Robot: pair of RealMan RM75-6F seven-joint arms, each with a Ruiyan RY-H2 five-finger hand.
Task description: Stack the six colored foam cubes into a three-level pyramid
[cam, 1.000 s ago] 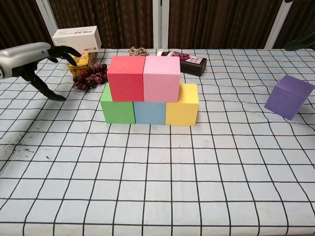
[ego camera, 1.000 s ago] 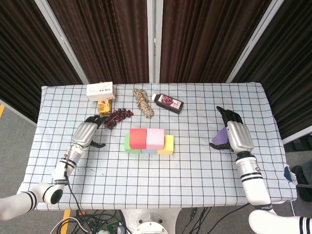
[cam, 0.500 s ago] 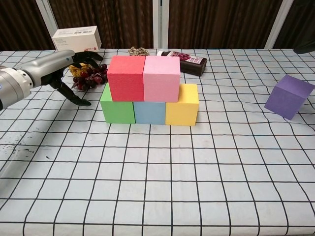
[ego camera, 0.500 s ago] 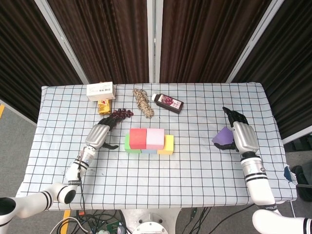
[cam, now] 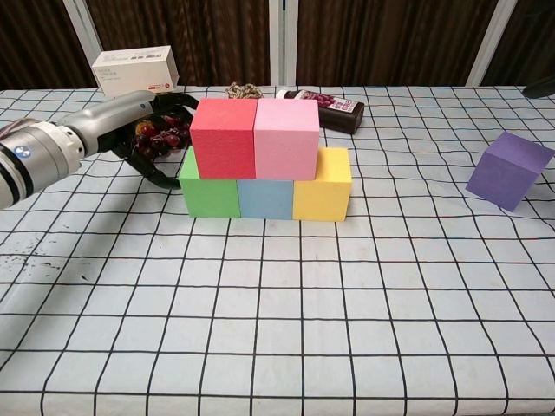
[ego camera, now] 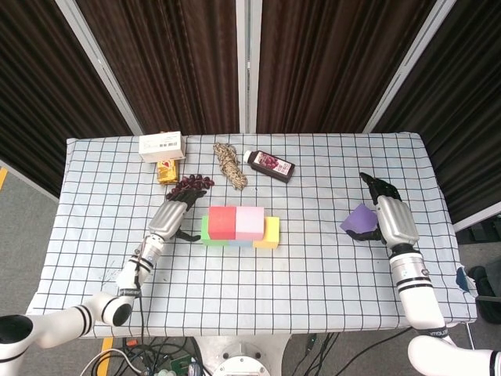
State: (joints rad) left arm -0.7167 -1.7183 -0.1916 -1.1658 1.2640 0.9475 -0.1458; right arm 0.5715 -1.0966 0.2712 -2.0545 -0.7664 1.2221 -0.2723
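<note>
Green (cam: 208, 192), blue (cam: 264, 198) and yellow (cam: 322, 185) cubes stand in a row mid-table. A red cube (cam: 224, 137) and a pink cube (cam: 285, 137) sit on top of them. My left hand (cam: 139, 121) lies just left of the stack with its fingers apart, holding nothing; in the head view this left hand (ego camera: 174, 215) is right beside the green cube (ego camera: 203, 232). Far right, the purple cube (ego camera: 358, 218) is tilted and rests on the table, not held by my right hand (ego camera: 390, 218). The chest view shows the purple cube (cam: 510, 170), but the hand is almost entirely out of frame.
Behind my left hand lie dark grapes (ego camera: 193, 186), a yellow packet (ego camera: 166, 171) and a white box (ego camera: 162, 145). A rope bundle (ego camera: 229, 164) and a dark bottle (ego camera: 270, 164) lie behind the stack. The checked tablecloth (ego camera: 313, 274) ends close to my right hand.
My left hand has swept right from the table's left part up to the stack's left side. My right hand shifted slightly right without the purple cube. The stack has moved very slightly right.
</note>
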